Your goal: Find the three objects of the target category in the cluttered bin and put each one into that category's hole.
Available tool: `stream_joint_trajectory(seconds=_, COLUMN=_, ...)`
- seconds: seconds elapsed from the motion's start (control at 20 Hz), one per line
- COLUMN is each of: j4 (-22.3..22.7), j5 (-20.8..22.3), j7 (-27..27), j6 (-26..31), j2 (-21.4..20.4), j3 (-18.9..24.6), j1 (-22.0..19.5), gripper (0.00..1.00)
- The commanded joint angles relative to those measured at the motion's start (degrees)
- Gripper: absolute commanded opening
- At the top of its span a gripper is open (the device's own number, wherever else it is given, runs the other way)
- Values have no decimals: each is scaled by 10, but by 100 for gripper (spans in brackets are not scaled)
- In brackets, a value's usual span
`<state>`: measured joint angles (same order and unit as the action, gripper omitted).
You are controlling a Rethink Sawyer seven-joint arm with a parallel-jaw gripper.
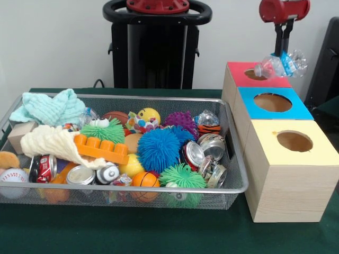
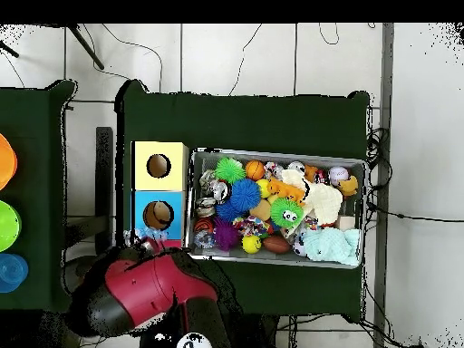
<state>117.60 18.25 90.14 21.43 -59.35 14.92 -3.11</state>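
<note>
Yellow-panelled box [image 1: 288,174] nearest, bottle [image 1: 280,64] between fingers [image 1: 282,38], over hole [image 1: 255,74]

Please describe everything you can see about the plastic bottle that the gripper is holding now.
The small clear wrinkled plastic bottle has a blue label band around its middle and looks crushed. It lies almost horizontal in the air, its neck end pointing left over the round dark hole in the red panel of the farthest wooden box. The black gripper comes down from above and is shut on its middle. Whether it touches the box is unclear. The overhead view hides it under the arm.
</note>
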Motion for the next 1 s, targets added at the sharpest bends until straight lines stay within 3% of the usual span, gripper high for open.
stream_joint_trajectory(seconds=0.05, j4=-33, j5=15, j7=114, j6=-43, j2=55, j3=-49, j1=4, gripper=0)
stream_joint_trajectory(seconds=0.4, j4=-49, j5=10, j7=115, j6=-79, j2=91, j3=-86, j1=30, gripper=0)
stream_joint_trajectory(seconds=0.75, j4=-98, j5=-24, j7=148, j6=-107, j2=168, j3=-156, j1=95, gripper=0)
stream_joint_trajectory(seconds=1.0, j4=-85, j5=-59, j7=140, j6=-97, j2=157, j3=-153, j1=96, gripper=0)
